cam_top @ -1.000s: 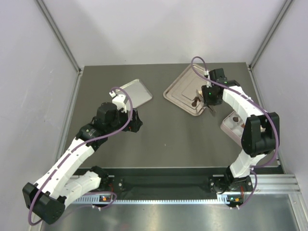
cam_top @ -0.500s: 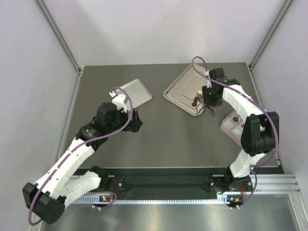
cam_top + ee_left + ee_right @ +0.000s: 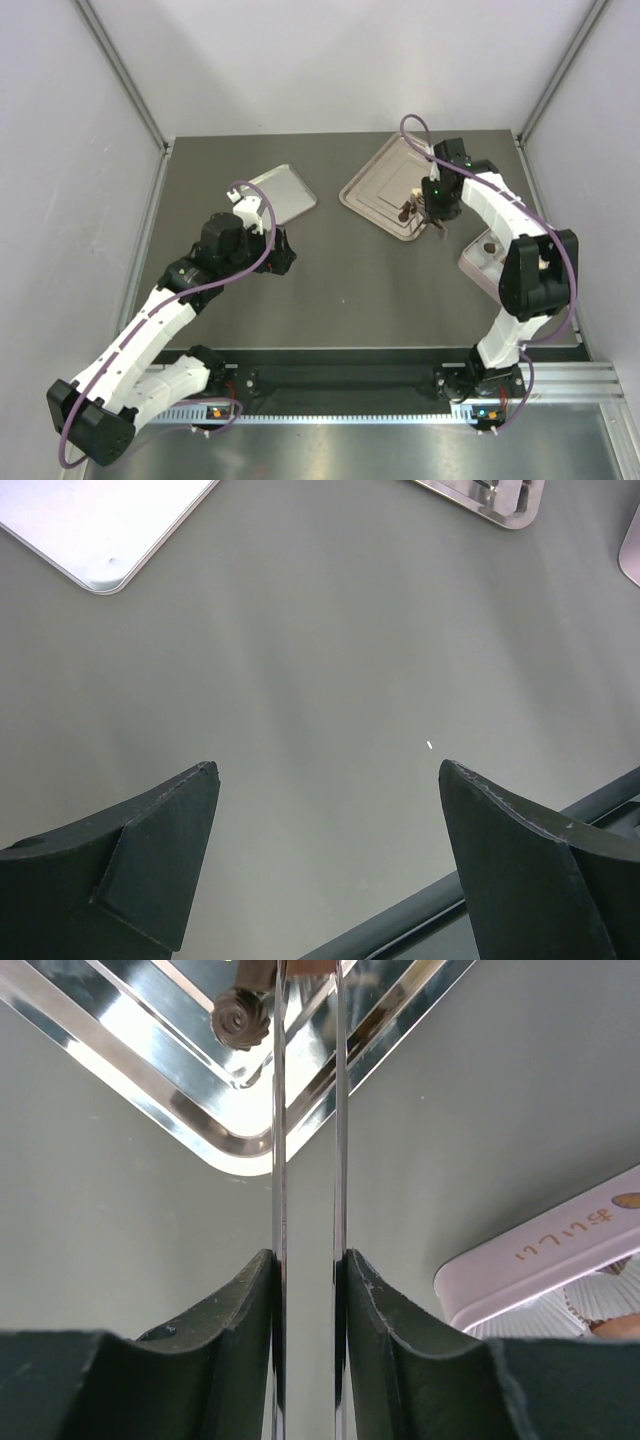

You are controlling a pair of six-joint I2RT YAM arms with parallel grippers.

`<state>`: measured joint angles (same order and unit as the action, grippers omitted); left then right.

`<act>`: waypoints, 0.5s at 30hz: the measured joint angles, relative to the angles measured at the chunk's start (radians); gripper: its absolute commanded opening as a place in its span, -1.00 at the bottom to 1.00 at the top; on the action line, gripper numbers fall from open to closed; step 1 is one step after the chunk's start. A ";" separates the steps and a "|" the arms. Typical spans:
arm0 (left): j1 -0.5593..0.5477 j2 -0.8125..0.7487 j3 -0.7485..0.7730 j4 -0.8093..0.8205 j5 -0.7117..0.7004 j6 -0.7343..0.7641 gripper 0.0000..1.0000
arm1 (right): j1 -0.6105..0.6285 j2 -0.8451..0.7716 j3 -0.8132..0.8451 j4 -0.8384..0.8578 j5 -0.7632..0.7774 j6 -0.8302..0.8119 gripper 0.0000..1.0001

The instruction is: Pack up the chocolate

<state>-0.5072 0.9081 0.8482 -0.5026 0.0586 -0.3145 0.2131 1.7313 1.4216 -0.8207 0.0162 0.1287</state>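
Right gripper (image 3: 307,1270) has edged toward 12 o'clock, clamped on tweezers (image 3: 279,1140) over the 1 o'clock tray (image 3: 378,182) where chocolate (image 3: 238,1018) lies; likely light and fragile, best pinched gently at its sides. Left gripper (image 3: 325,770) gapes.

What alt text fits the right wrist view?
The right gripper clamps thin metal tweezers that reach over the corner of a silver tray, beside a swirled dark chocolate. A pink box edge shows at lower right.
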 measured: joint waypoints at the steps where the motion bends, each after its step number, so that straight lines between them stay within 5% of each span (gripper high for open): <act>1: 0.000 0.000 0.000 0.000 0.000 0.000 0.93 | 0.000 0.000 0.011 -0.008 0.001 0.005 -0.49; 7: 0.000 0.000 0.000 0.000 0.002 0.000 0.93 | -0.026 -0.050 0.040 -0.069 0.018 0.061 -0.55; 15: 0.000 0.000 0.000 0.000 0.016 0.000 0.92 | -0.181 -0.314 -0.050 -0.128 0.057 0.164 -0.58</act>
<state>-0.5072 0.9077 0.8482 -0.5026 0.0750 -0.3145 0.0322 1.4178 1.3716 -0.9489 0.0731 0.2932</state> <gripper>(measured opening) 0.961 0.300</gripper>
